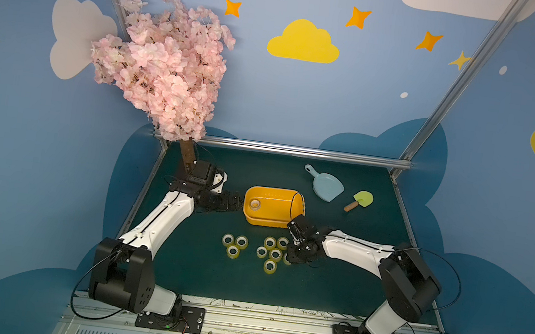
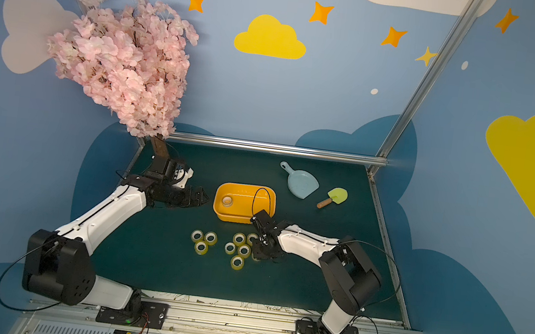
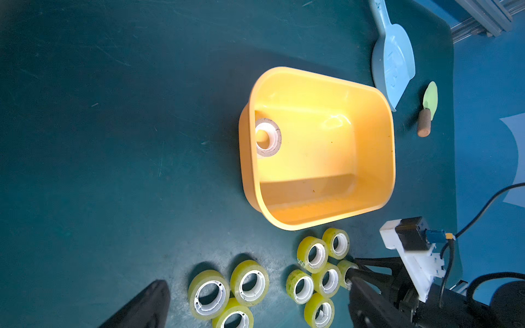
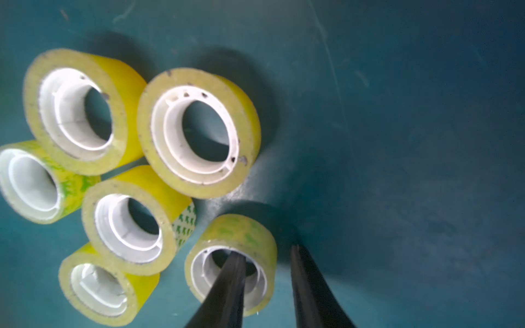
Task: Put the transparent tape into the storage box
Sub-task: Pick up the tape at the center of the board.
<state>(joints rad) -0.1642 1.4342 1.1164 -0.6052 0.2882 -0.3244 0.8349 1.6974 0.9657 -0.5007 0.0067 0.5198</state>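
Grasping was the step in hand: in the right wrist view the right pincer (image 4: 265, 251) stood released astride the wall of a transparent tape roll (image 4: 238, 227) lying on the tabletop (image 4: 397, 142), one finger in its core, the other just outside. Next, we judged, came a pinch, a lift and a carry to the storage box (image 1: 266, 222). That view missed the box. Both top views showed it, a stored roll (image 1: 254, 204) inside and the left pincer (image 1: 233, 202) beside it, its state unclear to us.

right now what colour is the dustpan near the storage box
Pale blue; the dustpan shows best in the left wrist view.
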